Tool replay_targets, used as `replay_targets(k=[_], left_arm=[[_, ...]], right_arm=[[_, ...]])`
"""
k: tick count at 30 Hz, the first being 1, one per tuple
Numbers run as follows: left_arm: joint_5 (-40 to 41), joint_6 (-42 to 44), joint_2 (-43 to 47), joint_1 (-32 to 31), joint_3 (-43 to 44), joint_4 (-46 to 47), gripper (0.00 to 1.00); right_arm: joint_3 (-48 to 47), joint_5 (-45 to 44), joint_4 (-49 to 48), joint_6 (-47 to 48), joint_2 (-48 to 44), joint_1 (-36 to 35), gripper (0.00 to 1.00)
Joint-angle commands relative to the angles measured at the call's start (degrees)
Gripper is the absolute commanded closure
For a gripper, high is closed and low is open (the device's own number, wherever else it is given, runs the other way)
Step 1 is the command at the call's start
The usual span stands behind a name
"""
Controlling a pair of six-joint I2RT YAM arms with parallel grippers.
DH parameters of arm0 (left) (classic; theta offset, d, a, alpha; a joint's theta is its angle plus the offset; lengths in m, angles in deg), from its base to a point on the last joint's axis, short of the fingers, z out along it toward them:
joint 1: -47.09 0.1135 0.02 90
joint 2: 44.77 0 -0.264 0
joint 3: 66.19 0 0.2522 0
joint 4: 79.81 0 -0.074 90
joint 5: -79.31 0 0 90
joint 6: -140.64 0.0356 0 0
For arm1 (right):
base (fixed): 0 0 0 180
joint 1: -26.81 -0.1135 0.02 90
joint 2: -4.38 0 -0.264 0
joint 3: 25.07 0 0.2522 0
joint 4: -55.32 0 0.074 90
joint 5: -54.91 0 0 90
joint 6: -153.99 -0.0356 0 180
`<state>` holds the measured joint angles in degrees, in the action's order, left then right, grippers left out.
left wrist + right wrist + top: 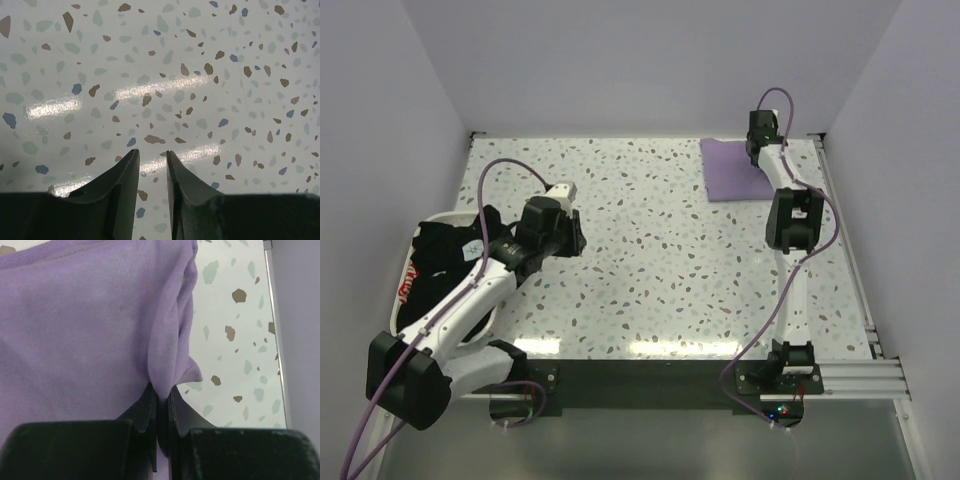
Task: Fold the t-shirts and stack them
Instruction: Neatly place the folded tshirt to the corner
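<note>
A folded lavender-purple t-shirt (732,170) lies flat at the far right of the speckled table. My right gripper (758,152) is at that shirt's right edge. In the right wrist view the gripper (160,390) is shut on a pinched-up ridge of the lavender cloth (90,325). Black t-shirts (448,255) are heaped in a white tray (396,312) at the left, one showing a red-and-white print (410,286). My left gripper (576,238) hovers just right of that heap. Its jaws (152,153) stand apart with only bare table between them.
A metal rail (850,240) runs along the table's right edge, close to the lavender shirt. White walls enclose the back and both sides. The right arm's purple cable (772,100) loops above the far edge.
</note>
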<state>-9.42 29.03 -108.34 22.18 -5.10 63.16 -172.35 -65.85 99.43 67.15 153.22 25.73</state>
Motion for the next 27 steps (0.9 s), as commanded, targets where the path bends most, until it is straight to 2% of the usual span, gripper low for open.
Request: replay_targets(k=[1,8,27], left_arm=[[2.06,1.3,-1.29,-0.23,0.22,2.09,0.67],[2.06,1.3,-3.05,-0.23,0.22,2.26,0.68],[2.15,1.04,-4.63,-0.23,-0.13,2.35,0.69]], right_arm=[[-2.72,-3.6,-6.25,6.93,-0.04,0.9,1.0],[-4.47,-3.95,-10.57,12.66,1.1,4.24,1.0],[-3.24,-2.2,-15.14,16.18,-0.04,7.94,1.0]])
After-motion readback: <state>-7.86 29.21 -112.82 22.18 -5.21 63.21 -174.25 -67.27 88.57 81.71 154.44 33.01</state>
